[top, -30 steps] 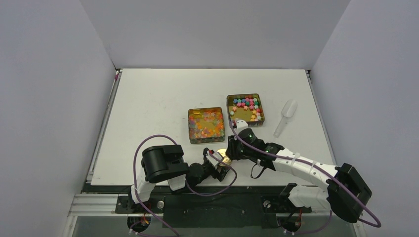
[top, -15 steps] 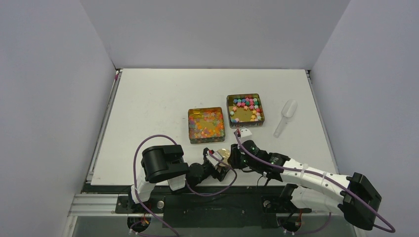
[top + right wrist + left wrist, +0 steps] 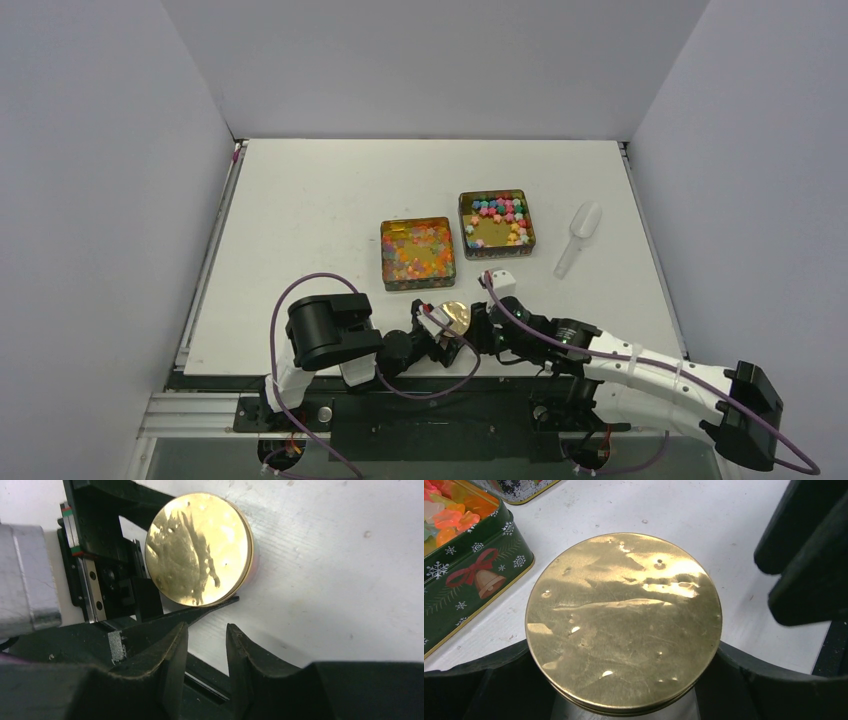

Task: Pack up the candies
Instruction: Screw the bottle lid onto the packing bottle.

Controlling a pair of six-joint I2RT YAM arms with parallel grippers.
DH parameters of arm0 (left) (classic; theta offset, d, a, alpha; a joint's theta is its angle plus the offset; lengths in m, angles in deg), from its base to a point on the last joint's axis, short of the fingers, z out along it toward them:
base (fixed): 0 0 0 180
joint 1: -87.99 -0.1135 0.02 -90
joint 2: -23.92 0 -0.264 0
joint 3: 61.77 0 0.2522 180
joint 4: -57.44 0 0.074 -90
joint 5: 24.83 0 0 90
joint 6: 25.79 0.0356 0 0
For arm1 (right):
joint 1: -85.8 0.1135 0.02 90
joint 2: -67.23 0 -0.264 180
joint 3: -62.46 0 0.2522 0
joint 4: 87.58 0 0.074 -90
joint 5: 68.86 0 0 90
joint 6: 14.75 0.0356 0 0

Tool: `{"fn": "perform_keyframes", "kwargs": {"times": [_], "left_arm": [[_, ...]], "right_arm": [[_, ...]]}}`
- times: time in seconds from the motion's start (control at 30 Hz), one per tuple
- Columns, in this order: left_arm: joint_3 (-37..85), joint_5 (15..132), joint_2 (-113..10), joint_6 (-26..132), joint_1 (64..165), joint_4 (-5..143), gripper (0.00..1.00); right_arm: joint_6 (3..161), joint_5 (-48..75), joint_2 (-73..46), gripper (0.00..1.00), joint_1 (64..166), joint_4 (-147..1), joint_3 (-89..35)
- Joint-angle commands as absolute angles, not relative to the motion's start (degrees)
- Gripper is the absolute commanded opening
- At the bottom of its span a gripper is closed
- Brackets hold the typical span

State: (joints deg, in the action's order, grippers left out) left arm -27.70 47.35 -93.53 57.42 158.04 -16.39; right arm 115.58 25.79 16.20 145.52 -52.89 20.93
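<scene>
Between the wide-set jaws of the left gripper [image 3: 441,334] sits a small jar [image 3: 624,713], clamped on both sides, with its gold lid [image 3: 623,622] on top. Just right of it, the right gripper [image 3: 206,630] hangs low over the surface [image 3: 320,210], jaws slightly apart and empty, tips near the lid's edge. Beyond both grippers, the candies [image 3: 417,250] lie in two tins [image 3: 418,286], with a scoop [image 3: 580,232] farther right.

Right arm [image 3: 620,358] drawn back toward near edge; its jaws now off gold lid [image 3: 457,317], beside it.
</scene>
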Motion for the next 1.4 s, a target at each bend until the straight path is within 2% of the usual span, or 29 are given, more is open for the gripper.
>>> {"fn": "perform_keyframes", "kwargs": {"times": [0.0,0.43,0.73,1.37], "left_arm": [[-28.24,48.21,-97.03,55.77,158.22,-23.28,0.3],[-27.98,48.38,-97.63,56.1,158.22,-23.28,0.3],[-28.14,48.45,-97.58,56.21,158.22,-23.28,0.31],[-27.96,48.74,-97.68,56.12,158.22,-23.27,0.3]], "right_arm": [[113.25,32.3,16.98,0.31,145.38,-48.77,15.15],[105.39,23.94,4.74,0.29,134.61,-55.43,6.74],[103.1,17.53,-4.28,0.27,131.53,-59.82,4.85],[103.94,13.87,-5.22,0.26,131.02,-63.67,12.61]]}}
